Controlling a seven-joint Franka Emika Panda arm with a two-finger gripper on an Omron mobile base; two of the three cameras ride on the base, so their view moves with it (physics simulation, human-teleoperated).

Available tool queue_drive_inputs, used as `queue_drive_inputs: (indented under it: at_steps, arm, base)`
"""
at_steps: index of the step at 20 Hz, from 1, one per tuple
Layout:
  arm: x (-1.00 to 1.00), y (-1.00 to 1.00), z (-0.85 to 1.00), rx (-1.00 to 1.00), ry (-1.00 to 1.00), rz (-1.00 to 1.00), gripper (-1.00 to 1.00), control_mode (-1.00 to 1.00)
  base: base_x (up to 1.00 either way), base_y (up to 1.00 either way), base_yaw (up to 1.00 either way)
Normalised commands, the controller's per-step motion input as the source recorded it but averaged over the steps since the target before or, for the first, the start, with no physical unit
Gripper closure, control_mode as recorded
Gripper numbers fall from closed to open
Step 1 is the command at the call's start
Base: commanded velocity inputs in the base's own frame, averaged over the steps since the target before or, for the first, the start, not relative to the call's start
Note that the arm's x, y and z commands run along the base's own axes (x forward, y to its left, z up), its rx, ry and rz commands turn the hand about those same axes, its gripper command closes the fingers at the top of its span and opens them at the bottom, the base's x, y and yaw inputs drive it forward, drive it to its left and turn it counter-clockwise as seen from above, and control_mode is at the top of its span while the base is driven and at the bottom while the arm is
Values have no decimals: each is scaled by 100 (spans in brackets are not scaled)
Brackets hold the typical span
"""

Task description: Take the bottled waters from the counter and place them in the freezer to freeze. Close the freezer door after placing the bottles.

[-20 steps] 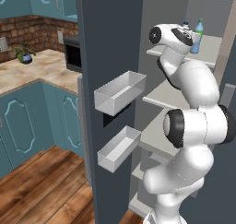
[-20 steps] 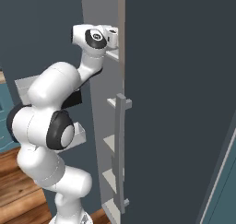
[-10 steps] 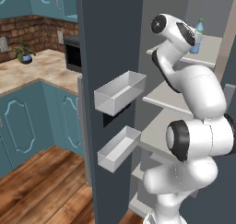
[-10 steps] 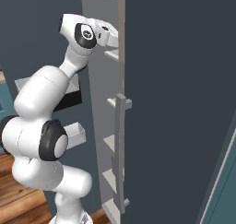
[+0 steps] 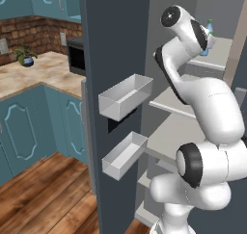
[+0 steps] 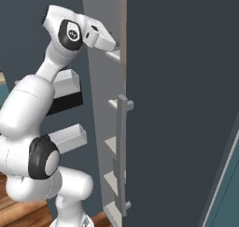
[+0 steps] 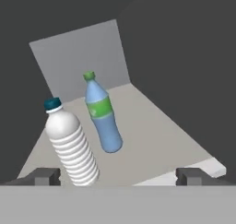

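Now both bottles stand on a shelf inside the freezer (image 5: 193,59). The hand view shows them best. The whitish bottle (image 7: 71,142) has a dark teal cap and ridges all the way down. It is the closer one, off to the left. The blue bottle (image 7: 102,114) has a green cap and a green label. It stands a bit farther back, near the whitish one, but the two do not touch. Both lean in that view, yet the camera rolls with the hand, so I cannot tell if they really lean.

The gripper (image 7: 119,177) has its two dark finger tips (image 7: 44,176) far apart at the bottom of the hand view. Nothing is between them. The whitish bottle is just beside the left tip, and I cannot tell if it touches it.

From the left base view you can see only a bit of the blue bottle (image 5: 207,37), peeking out behind the white arm on the top shelf. That view also shows the freezer door (image 5: 116,59) swung open, with two pale bins (image 5: 126,97) on its inside face. The counter (image 5: 36,71) sits far off to the left, with a small potted plant (image 5: 25,56) on it.

The right base view shows the hand reaching in past the freezer's edge, and a long grey handle (image 6: 122,151) on the dark front.
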Motion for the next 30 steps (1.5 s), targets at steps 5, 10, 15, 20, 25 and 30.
queue_drive_inputs:
  at_steps: [5, 10, 15, 20, 25, 30]
  arm:
    - [-67, 24, 0, 2, -4, 16, -100, -100]
    - [-71, 54, 0, 0, 0, 16, -100, -100]
    - [-99, 37, 0, 0, 4, 14, -100, -100]
    - [-100, 16, 0, 2, 12, 13, -100, -100]
    - [-100, 1, -11, 4, 16, 12, -100, -100]
    - [-85, 0, -31, 9, 23, 12, -100, -100]
  base:
    - [0, 0, 0]
    - [0, 0, 0]
    - [0, 0, 0]
    - [0, 0, 0]
    - [0, 0, 0]
    - [0, 0, 0]
